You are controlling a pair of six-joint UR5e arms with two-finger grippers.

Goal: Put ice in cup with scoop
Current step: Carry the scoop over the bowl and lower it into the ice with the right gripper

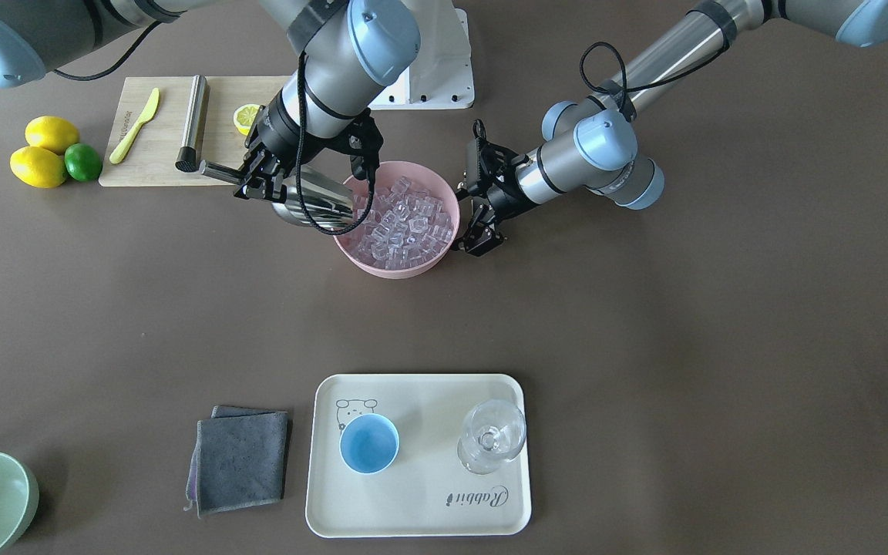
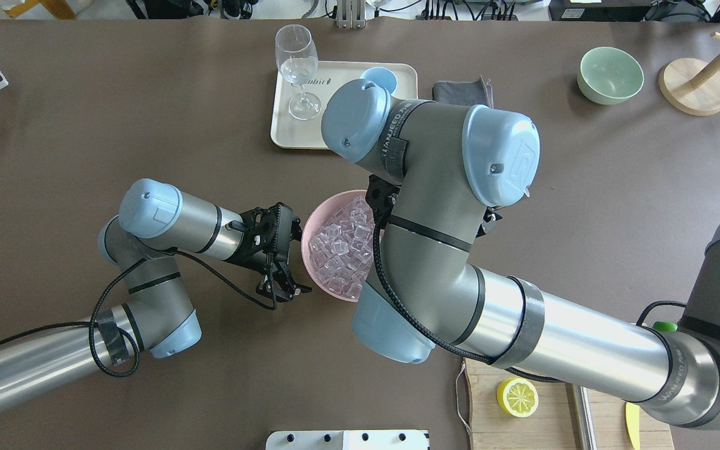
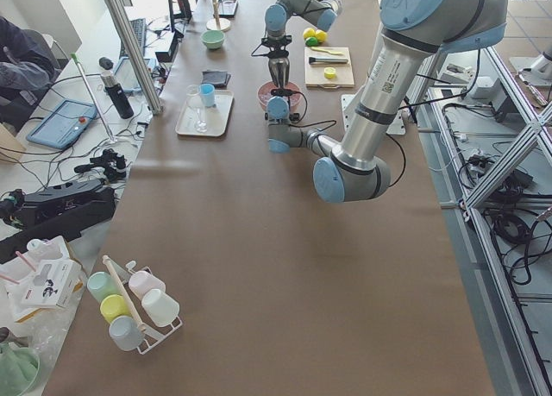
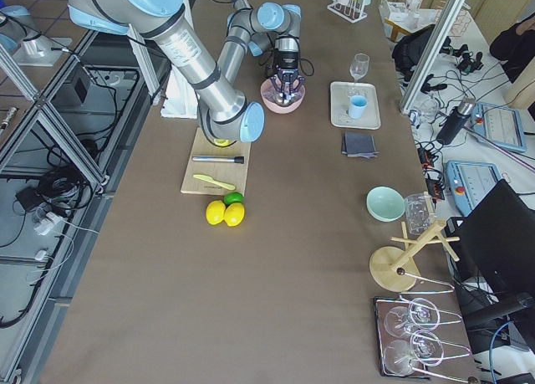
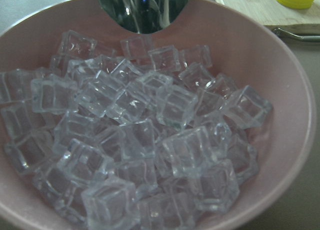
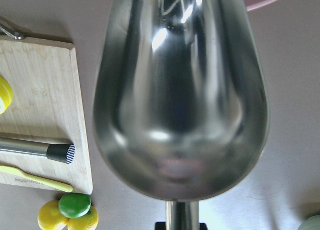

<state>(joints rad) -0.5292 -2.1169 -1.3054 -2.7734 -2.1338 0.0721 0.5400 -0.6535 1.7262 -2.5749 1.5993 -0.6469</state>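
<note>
The right gripper (image 1: 259, 176), clamped on the shiny silver metal scoop (image 1: 319, 202), may shove the round pink bowl (image 1: 398, 270) of clear ice cubes (image 1: 405, 223), since the seemingly spread left gripper (image 1: 472, 217) grips nothing.

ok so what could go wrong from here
The empty scoop is at the pink bowl; digging into the ice may shove the bowl, since the left gripper sits open beside it.
The cup shares a tray with the stemmed glass, so pouring could knock it or scatter cubes.
</note>
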